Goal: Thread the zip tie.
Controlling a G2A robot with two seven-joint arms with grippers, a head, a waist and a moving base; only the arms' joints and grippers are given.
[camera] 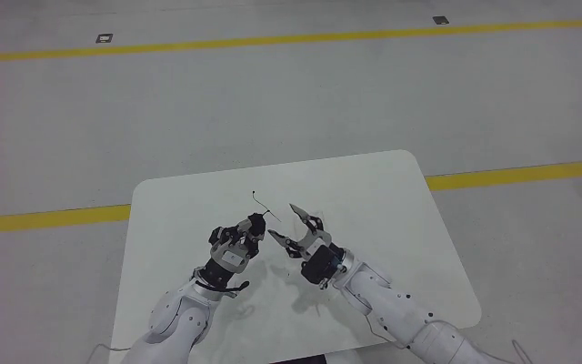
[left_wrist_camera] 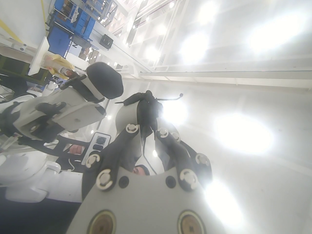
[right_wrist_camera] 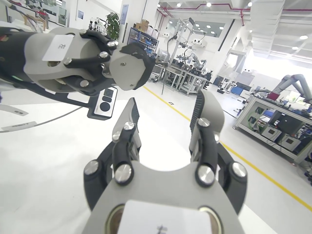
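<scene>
Top view, white bench [camera: 382, 182], left tool [camera: 257, 221] clamped on thin black zip tie [camera: 259, 202] held above bench middle, tie end poking out past the grip, right tool [camera: 282, 221] spread wide just beside it.

**White worktop on a lined floor**

We see one white worktop [camera: 382, 191] with rounded corners and a plain, matte surface. In the top view it sits slightly askew, its far right corner lying farther off than its far left one. It stands on a pale grey floor [camera: 273, 109]. A yellow floor line [camera: 55, 218] meets the worktop's left side and shows again past its right side. A second yellow line [camera: 273, 40] crosses the floor farther off. Just beyond that line we make out a small dark square plate [camera: 105, 38] and another plate [camera: 440, 19].
</scene>
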